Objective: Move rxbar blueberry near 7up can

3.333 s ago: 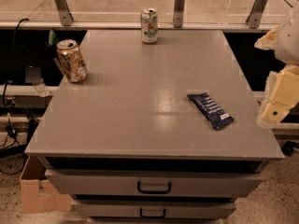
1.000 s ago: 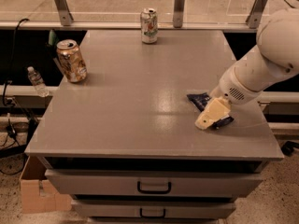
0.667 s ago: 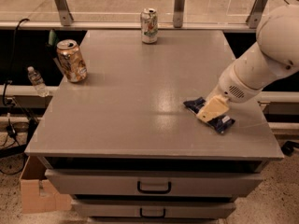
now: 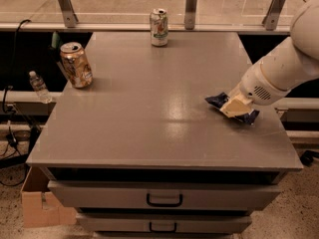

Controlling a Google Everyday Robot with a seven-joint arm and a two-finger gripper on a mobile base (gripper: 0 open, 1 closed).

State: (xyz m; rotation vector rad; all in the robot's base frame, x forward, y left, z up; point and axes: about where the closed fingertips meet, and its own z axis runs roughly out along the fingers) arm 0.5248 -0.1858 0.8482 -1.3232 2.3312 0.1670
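The rxbar blueberry, a dark navy wrapper, is held in my gripper just above the right part of the grey table top. My gripper comes in from the right on the white arm and grips the middle of the bar, covering it. Only the bar's two ends show on either side of the gripper. The 7up can, silvery-white with green markings, stands upright at the far edge of the table, well away from the bar and to its left.
A dented gold-tan can stands near the table's left edge. Drawers with handles are below the top. A water bottle and a cardboard box are off to the left. A railing runs behind the table.
My arm came in from the right and lowered the gripper onto the bar. Over the last second the gripper shifted slightly toward the far side, and the bar's visible ends shifted with it.
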